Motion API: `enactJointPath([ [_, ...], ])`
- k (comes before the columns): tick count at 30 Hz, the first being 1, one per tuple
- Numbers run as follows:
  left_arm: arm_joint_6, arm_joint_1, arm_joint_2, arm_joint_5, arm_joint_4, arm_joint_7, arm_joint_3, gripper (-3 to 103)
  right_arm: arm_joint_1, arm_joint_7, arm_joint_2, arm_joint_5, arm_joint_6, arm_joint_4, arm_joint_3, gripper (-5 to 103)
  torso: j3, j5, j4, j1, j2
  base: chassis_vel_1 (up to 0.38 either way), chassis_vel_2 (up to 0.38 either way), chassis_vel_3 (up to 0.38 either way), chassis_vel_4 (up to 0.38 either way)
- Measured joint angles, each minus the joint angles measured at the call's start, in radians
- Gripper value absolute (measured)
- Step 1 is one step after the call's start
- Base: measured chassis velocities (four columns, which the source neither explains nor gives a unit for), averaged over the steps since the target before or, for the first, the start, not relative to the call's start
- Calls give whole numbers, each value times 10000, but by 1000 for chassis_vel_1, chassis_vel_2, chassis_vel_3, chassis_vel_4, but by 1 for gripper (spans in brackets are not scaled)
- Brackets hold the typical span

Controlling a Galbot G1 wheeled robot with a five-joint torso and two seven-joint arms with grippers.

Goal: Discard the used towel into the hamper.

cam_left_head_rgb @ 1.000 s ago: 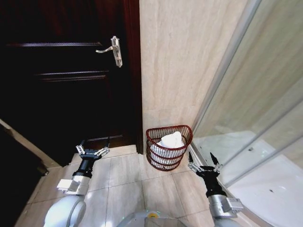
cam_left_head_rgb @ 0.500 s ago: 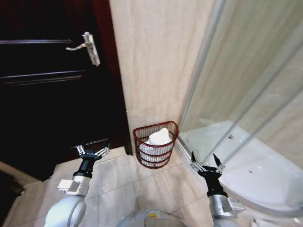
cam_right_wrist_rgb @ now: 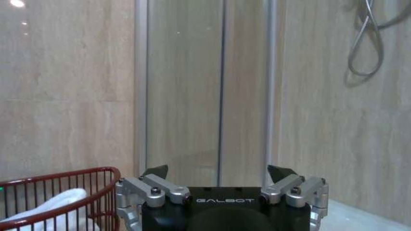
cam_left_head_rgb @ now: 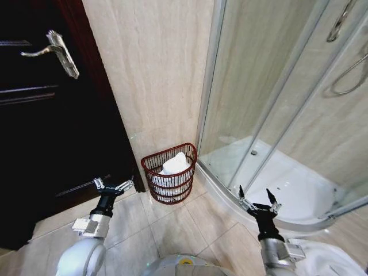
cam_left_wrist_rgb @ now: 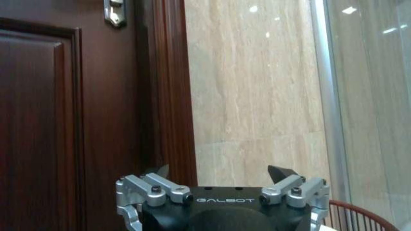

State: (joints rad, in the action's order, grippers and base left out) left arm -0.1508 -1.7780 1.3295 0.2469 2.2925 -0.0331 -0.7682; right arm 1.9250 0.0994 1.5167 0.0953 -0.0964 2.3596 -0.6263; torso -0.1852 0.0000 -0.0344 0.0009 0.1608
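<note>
Already a white towel (cam_left_head_rgb: 172, 167) sits in the hamper (cam_left_head_rgb: 170, 172); w/ both left gripper (cam_left_head_rgb: 114, 186) & right gripper (cam_left_head_rgb: 257, 199) fingers apart, empty, we risk bumping the shower glass (cam_left_head_rgb: 270, 98).

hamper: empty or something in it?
Not empty: the hamper stands upright with a white towel bundled inside, poking above the rim.

Spread right gripper (cam_right_wrist_rgb: 218, 172) beside hamper (cam_right_wrist_rgb: 96, 192) (towel (cam_right_wrist_rgb: 48, 203) inside)

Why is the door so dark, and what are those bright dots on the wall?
Head view: the door is dark wood, hardly lit, its handle catching light. Left wrist view: bright dots are lamp glare on the shiny wall. Right wrist view: another glare spot.
</note>
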Motion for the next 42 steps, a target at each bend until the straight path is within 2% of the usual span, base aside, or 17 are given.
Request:
enactJointPath([
  [6, -369, 46, 22, 117, -164, -248, 10, 100, 6, 140, 52, 101, -8, -7, -50, 100, 134, -1, 1, -3, -168, 0, 0, 0, 0],
  [7, -615, 52, 12, 262, -202, -445, -7, 100, 62, 165, 82, 125, -10, 0, -94, 100, 162, -1, 2, -3, -199, 0, 0, 0, 0],
  [11, -734, 54, -3, 324, -236, -562, -14, 100, 181, 239, 101, 124, -85, -14, -96, 100, 173, 0, 1, -5, -206, 0, 0, 0, 0],
  [27, -791, 2, 20, 330, -86, -732, 20, 100, 441, 431, 49, -23, -286, -59, 140, 100, 141, -1, 2, -7, -159, 0, 0, 0, 0],
  [42, -900, 2, 14, 351, -168, -740, 26, 100, 600, 554, 59, -9, -497, -129, 38, 100, 118, -1, 2, -9, -127, -52, -114, 59, 103],
])
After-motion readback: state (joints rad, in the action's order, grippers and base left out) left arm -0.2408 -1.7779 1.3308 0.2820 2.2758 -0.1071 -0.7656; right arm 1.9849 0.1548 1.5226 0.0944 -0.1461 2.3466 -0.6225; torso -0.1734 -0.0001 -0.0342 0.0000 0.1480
